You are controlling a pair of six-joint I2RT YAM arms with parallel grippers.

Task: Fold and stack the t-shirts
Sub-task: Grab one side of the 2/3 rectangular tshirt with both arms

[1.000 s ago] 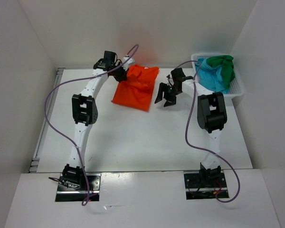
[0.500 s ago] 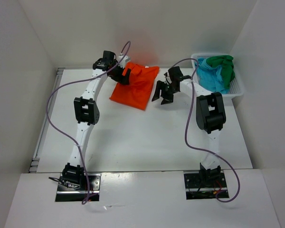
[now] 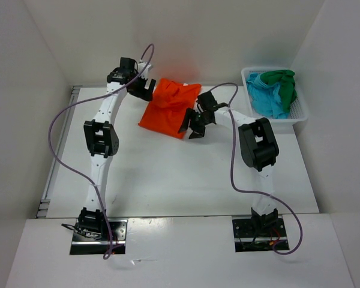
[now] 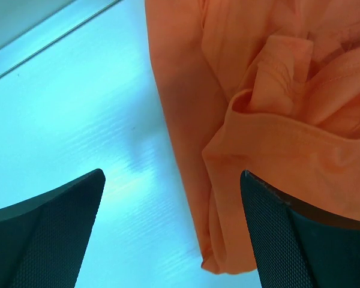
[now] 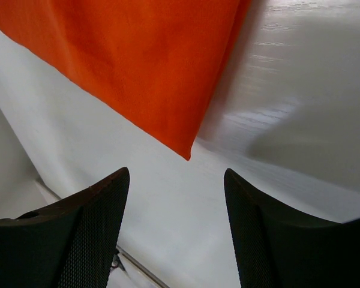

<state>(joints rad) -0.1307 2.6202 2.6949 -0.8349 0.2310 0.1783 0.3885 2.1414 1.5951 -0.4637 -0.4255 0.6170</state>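
Progress is small, I judge: my left gripper [image 3: 144,87] hangs with jaws apart at the far left corner of the half-folded orange shirt [image 3: 168,111] on the table [image 3: 168,174], my right gripper [image 3: 192,125] gapes empty at its near right corner, and the turquoise shirt [image 3: 266,99] and green shirt [image 3: 283,80] lie bundled in the basket [image 3: 288,122].

Looks down between dark, textured jaws set wide apart, one in each lower corner, gripping nothing. Takes in a bright orange t-shirt [image 4: 270,138] across the right half, bunched into soft folds, with a hemmed edge curled up near the top right. Shows the shirt's left edge running from the top down to a rounded corner just left of the right jaw. Leaves the left half to pale, glossy bench [image 4: 78,108], tinted blue-green, with a thin line crossing the upper left corner.
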